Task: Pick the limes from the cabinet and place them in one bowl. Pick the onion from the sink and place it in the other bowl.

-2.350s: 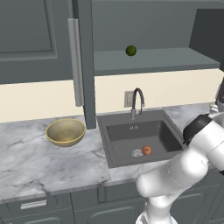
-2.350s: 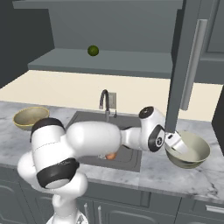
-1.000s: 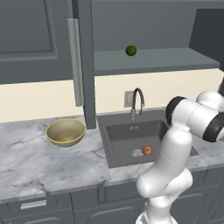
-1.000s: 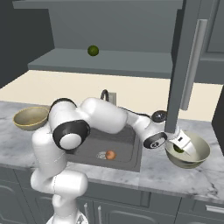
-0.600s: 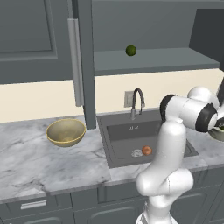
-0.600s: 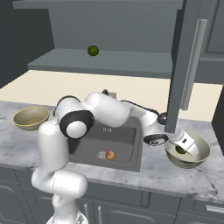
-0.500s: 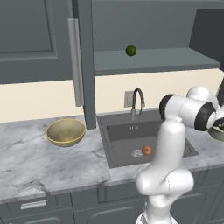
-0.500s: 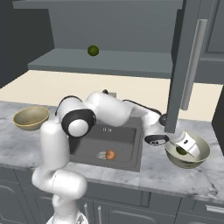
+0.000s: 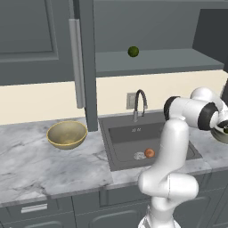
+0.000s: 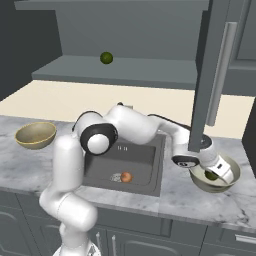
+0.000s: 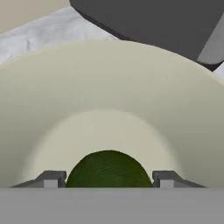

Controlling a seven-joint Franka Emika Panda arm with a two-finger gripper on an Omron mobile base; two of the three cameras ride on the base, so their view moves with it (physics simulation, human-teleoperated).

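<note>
The gripper (image 10: 216, 172) reaches down into the pale bowl (image 10: 231, 184) at the right end of the counter, with a lime (image 11: 108, 169) between its finger tips (image 11: 51, 179). In the hand view the tips stand at either side of the fruit, at about 8 and 4 o'clock of it, close against its skin — but whether they are clamped on it or have just let go, I cannot tell. The lime sits low in the bowl's hollow, which suits a gentle release: a round fruit let go near the bottom has little room to roll or bounce out.

The second lime (image 9: 133, 51) lies on the cabinet (image 9: 160, 67) shelf, up at 12 o'clock above the faucet, with the door swung open so the arm can reach it. The onion (image 9: 149, 153) rests in the sink (image 9: 124, 153), just beside the drain. The tan bowl (image 9: 67, 134) waits on the counter at 9 o'clock of the sink — kept apart from the pale one, since each takes its own produce.

By my reckoning, one lime is as good as delivered; the other lime and the onion remain.
</note>
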